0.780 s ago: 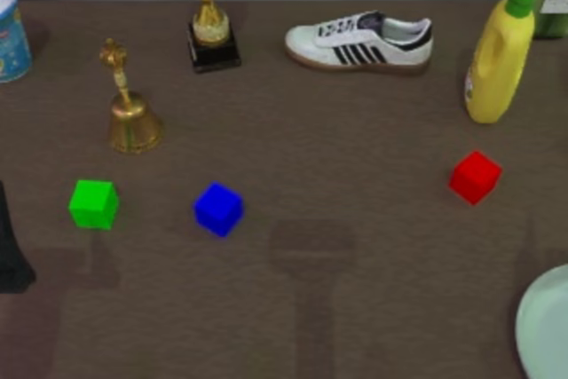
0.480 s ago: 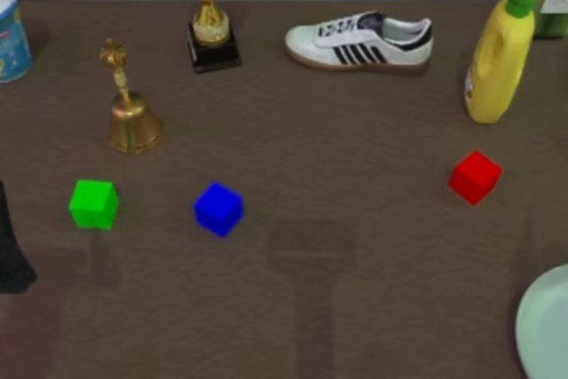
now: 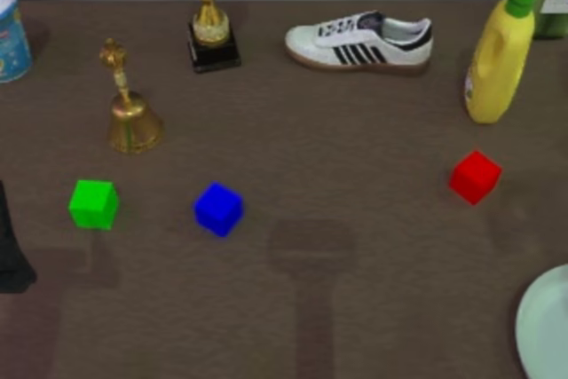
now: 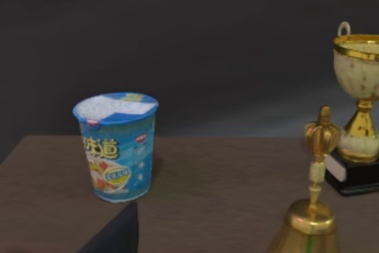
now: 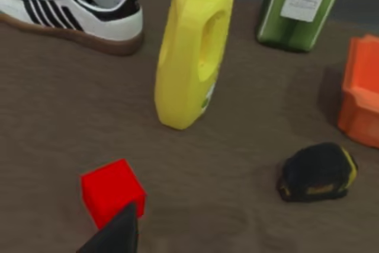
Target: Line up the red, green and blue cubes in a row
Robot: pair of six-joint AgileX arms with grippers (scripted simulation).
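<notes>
Nothing on the worktop has shifted. Three cubes, one each: red cube well away from the right claw; green cube and blue cube well apart. Claw opening: cannot tell.

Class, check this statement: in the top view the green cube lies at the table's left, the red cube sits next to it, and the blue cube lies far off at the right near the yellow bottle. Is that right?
Not quite: two colours are swapped. The top view shows the green cube at the left with the blue cube next to it, while the red cube lies far off at the right near the yellow bottle.
</notes>
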